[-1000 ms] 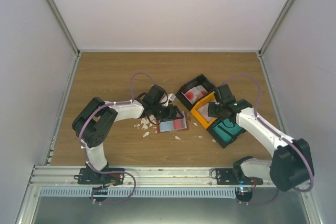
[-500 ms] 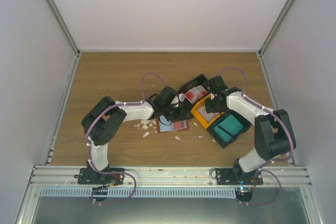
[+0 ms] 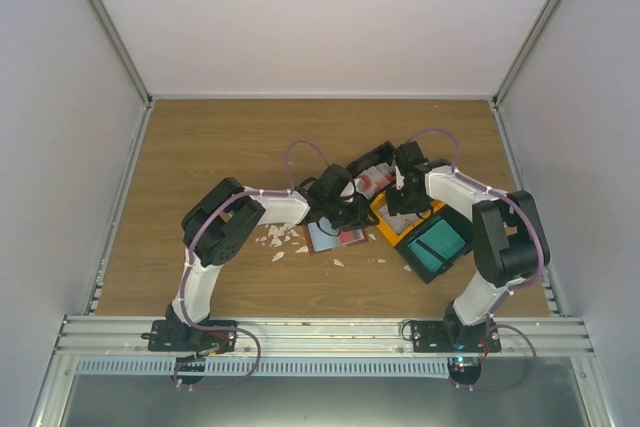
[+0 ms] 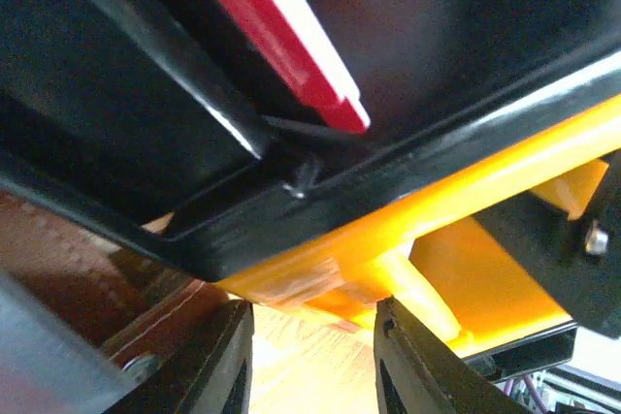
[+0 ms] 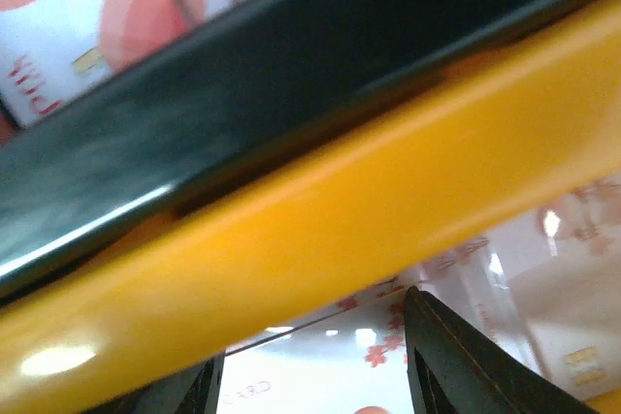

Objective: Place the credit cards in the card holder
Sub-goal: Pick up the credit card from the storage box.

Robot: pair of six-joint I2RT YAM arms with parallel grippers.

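Right of the counter's centre, a black bin point(image 4: 126, 104) holds red-and-white credit cards point(image 4: 281, 36), the yellow bin point(image 4: 485, 181) holds whitish-pink cards point(image 5: 485, 278), and a second black bin point(image 3: 420, 270) holds teal cards point(image 3: 437, 245). The card holder point(image 3: 335, 239) lies open at centre. Since a second ago the left gripper point(image 4: 310, 366), fingers apart, has slid from it to the bins, and the right gripper point(image 5: 310, 375), also spread, has come over the yellow bin.

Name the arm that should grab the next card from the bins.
Probably right. The right gripper hangs open just over the whitish-pink cards in the yellow bin; the left gripper is outside it, low beside its wall.
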